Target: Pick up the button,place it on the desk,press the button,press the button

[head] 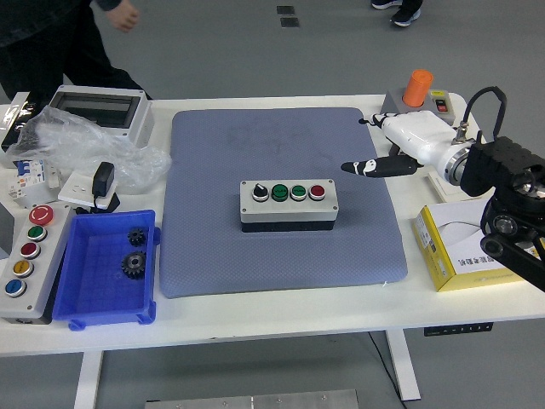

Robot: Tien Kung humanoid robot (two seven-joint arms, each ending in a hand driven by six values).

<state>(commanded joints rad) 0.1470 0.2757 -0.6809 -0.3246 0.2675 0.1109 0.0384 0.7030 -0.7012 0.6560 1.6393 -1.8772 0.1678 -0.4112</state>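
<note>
The button box (288,205) sits flat near the middle of the blue mat (281,200), long side parallel to the table's near edge. Its top carries a row of four controls: a black-and-white knob at the left, two green buttons, one red button at the right. No writing on the box can be read.

The right hand (393,153) hangs over the mat's right edge, clear of the box and touching nothing. One dark finger (375,168) points left toward the box; the hand holds nothing, and whether the other fingers are curled or spread cannot be told. The left hand is out of view.

At the table's (281,311) right edge lies a yellow carton (464,256) with print too small to read. At the far right corner stands a grey box (407,106) with an orange cylinder on top and a small red-and-black switch beside it.

At the left near corner are a blue tray (111,271) holding two dark gears (134,251) and, just left of it, a grey control panel (25,260) with red, green, red, yellow and blue buttons in a column. Behind them lie a white socket with a black plug (92,187), crumpled clear plastic (81,149) and a grey enclosure with a clear lid (98,111).

A person (51,43) in dark clothes stands beyond the far left corner, one hand raised at the picture's top, touching nothing on the table.
</note>
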